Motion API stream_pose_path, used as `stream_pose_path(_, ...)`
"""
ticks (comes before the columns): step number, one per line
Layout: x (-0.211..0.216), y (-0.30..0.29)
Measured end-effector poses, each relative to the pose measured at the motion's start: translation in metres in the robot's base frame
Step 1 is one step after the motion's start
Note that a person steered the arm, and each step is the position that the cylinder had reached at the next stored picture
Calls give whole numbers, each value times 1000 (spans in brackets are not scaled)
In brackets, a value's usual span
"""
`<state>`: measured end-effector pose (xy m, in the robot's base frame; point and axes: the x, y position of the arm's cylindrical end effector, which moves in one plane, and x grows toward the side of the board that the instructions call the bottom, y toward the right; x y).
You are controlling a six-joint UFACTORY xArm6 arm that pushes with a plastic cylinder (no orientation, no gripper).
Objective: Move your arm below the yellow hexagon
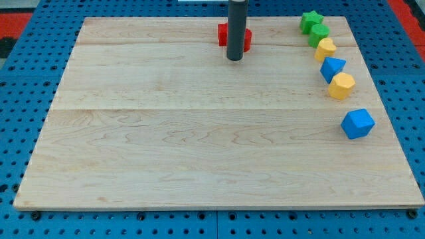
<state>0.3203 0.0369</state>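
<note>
Wooden board (199, 133), my tip (234, 59) against a red block (234, 36); no pincer fitted.
Heading under the yellow hexagon (341, 86), I risk clipping the blue cube (358, 123).

The rod's upper length runs out of frame at the view's top, leaving only its lower part and my tip (234, 59) visible. Directly behind it, two red blocks are partly covered, their shapes unreadable. The table (199, 166) is surrounded by blue pegboard cropped on all 4 sides.
</note>
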Motion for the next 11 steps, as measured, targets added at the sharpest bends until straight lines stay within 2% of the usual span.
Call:
stream_pose_path(3, 26, -1)
stream_pose_path(4, 63, 26)
stream_pose_path(5, 64, 27)
stream_pose_path(7, 106, 76)
stream_pose_path(10, 120, 80)
stream_pose_path(11, 120, 113)
